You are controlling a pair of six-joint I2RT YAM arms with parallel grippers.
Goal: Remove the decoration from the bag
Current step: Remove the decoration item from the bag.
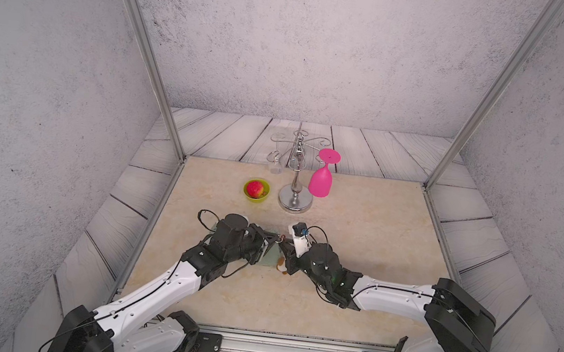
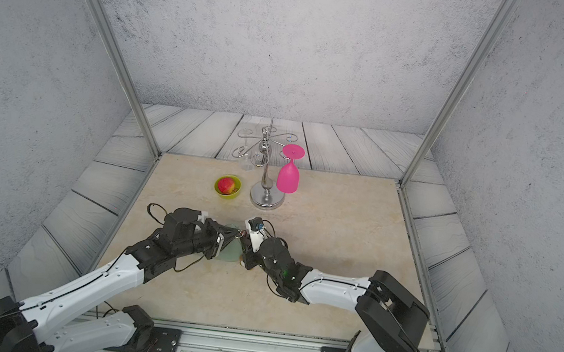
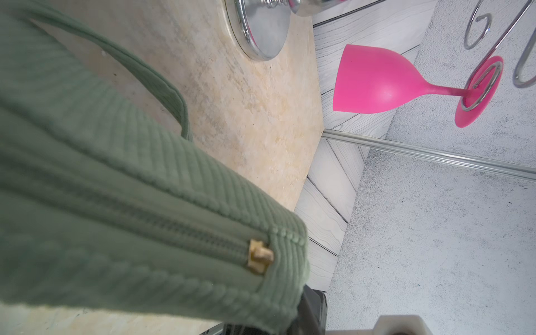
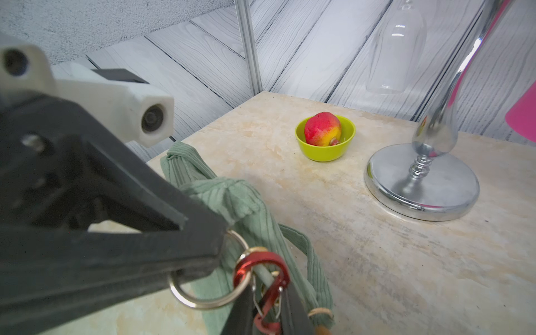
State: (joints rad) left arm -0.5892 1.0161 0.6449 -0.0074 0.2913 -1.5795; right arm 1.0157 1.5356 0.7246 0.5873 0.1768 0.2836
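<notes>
**Q:** How far along are we with the small white-and-brown plush charm (image 1: 280,266)?

**A:** It is not free yet, as we read it. The charm lies just beside the near edge of the soft sage-green ribbed fabric pouch (image 3: 116,203). The pouch rests on the beige marbled worktop (image 4: 377,261) between the two arms.

**Q:** And the hold?

**A:** The left claw (image 4: 217,246) is pressed together on the pouch's silver metal ring (image 4: 203,301), which steadies that end. The right claw (image 4: 266,316) has a finger on either side of the charm's red metal clasp (image 4: 261,261). As far as we can tell, it is not yet pinching the clasp.

**Q:** So what is left?

**A:** Nearly everything that counts. The red metal clasp is hooked through the silver metal ring, and its gate looks closed. We judge that the gate must be pressed open, the clasp slipped off the ring, and the charm carried clear of the pouch.
</notes>
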